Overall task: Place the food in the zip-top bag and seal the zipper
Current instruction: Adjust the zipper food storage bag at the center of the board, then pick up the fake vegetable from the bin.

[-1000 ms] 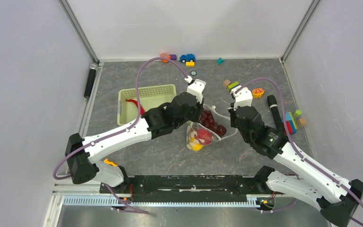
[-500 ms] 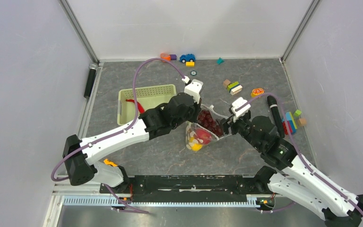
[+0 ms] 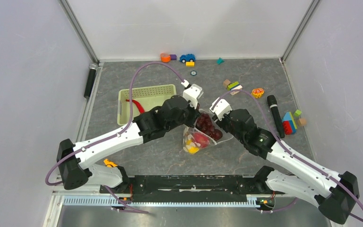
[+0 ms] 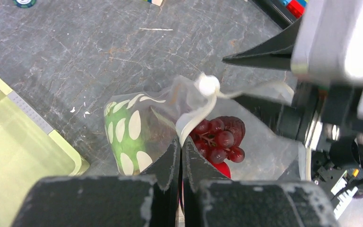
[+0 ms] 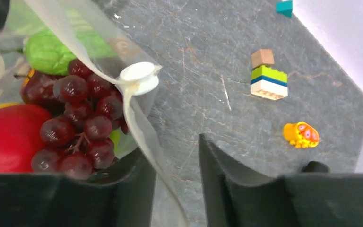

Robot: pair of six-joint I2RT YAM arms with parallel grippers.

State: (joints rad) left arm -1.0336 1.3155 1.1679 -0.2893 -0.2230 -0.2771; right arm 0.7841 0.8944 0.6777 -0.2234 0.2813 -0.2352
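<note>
Left end effector (image 4: pixel 180 142) pinches bag (image 4: pixel 270 144); right (image 5: pixel 172 149) seemingly parted.

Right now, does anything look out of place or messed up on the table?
The zip-top bag sits crumpled with its mouth open. Its zipper is kinked at the slider tab and pinched by the left gripper. A red food piece lies in the pale green basket, outside the bag.

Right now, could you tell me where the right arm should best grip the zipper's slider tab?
Probably pinch the white slider tab across its sides, coming along the zipper, where the open jaws of the right gripper straddle it. The tab stands proud of the strip, and the left gripper holds that strip.
</note>
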